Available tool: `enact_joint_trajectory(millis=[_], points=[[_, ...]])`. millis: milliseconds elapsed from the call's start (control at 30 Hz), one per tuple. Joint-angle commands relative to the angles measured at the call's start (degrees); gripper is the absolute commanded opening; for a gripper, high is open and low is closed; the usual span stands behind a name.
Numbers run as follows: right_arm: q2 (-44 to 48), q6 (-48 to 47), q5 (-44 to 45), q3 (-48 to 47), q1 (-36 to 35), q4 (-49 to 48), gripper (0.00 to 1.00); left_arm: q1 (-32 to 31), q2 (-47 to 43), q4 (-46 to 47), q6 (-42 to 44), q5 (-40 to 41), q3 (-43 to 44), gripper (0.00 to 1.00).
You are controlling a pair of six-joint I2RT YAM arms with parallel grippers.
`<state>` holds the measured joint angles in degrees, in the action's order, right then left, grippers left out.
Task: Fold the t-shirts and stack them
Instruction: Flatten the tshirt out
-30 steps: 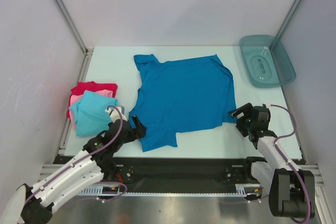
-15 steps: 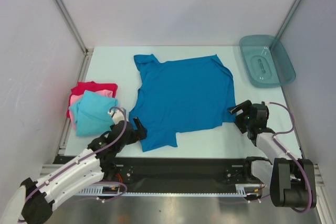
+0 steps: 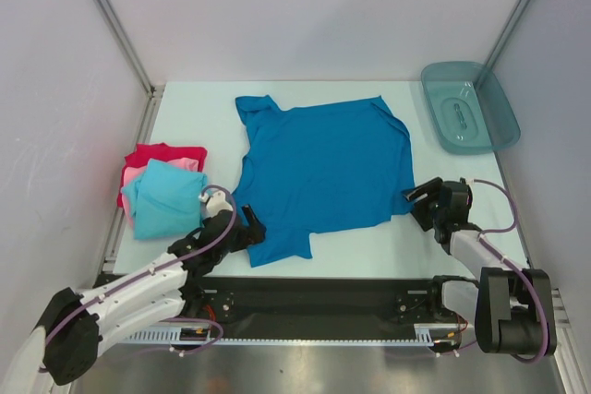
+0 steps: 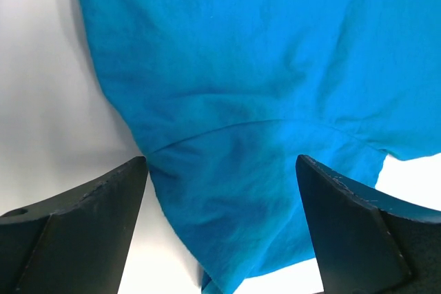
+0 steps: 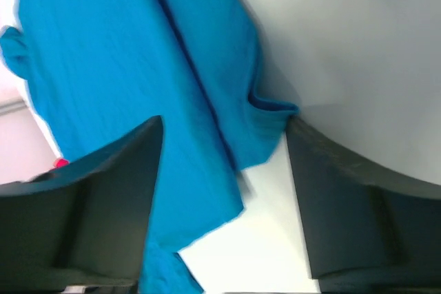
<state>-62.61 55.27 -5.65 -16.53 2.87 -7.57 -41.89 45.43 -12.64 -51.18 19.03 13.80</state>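
A medium blue t-shirt (image 3: 319, 168) lies spread flat in the middle of the table. At the left a light turquoise t-shirt (image 3: 164, 196) sits folded on top of a pink one (image 3: 133, 175) and a red one (image 3: 157, 151). My left gripper (image 3: 247, 225) is open at the blue shirt's near left corner, and blue cloth (image 4: 227, 101) lies between its fingers (image 4: 89, 218). My right gripper (image 3: 414, 198) is open at the shirt's near right corner, its fingers (image 5: 103, 197) astride a small fold in the hem (image 5: 265, 111).
A teal translucent plastic tray (image 3: 468, 108) stands at the back right of the white table (image 3: 194, 108). Grey walls and metal posts enclose the table on three sides. The folded stack lies close to my left arm.
My left gripper has come down onto the blue shirt's near left corner. The right gripper has stayed by the shirt's right hem and narrowed slightly.
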Motion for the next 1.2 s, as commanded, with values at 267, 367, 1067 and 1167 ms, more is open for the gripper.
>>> enact_joint_trajectory(millis=[267, 367, 1067, 1167], points=[[0.38, 0.19, 1.17, -0.51, 0.38, 4.32, 0.18, -0.65, -1.04, 0.34, -0.68, -0.75, 1.4, 0.95], [0.65, 0.28, 1.61, -1.13, 0.47, 5.2, 0.04, -0.74, -2.27, -1.15, -0.41, -0.39, 2.28, 0.94], [9.07, -5.87, 0.56, -7.37, 9.15, 20.14, 0.0, -1.09, -11.41, -11.35, 0.64, -0.04, 7.11, 0.6], [10.13, -6.57, -1.2, -7.63, 11.62, 21.54, 0.0, -1.09, -12.47, -12.05, 0.47, 0.04, 7.11, 0.59]])
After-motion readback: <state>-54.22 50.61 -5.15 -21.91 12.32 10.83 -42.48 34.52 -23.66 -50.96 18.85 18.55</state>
